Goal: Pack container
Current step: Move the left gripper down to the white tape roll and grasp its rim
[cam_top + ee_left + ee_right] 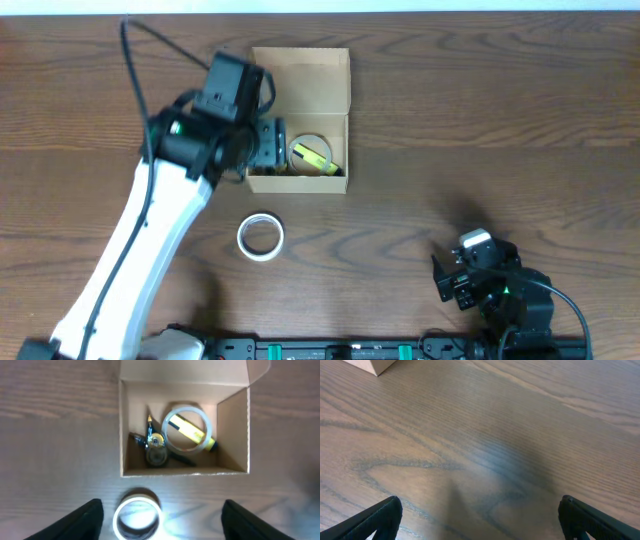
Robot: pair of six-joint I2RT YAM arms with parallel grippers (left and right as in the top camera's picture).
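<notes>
The container [330, 75] is a tan cardboard box with its flap lid open at the far side. In the left wrist view [135, 390] it holds a clear tape roll [172, 440], a yellow marker [192, 432] and a small black and gold item [156, 450]. A white tape roll [260, 237] lies on the table in front of the box. My left gripper [268, 145] is open and empty, held high by the box's left side. In its wrist view the white roll [137, 519] shows between its fingers [162, 507]. My right gripper [455, 280] is open and empty.
The table [480, 130] is brown wood. The right wrist view shows bare wood between the fingers [480, 505] and a corner of the box [370, 365] at the top left. The arm bases stand along the near edge.
</notes>
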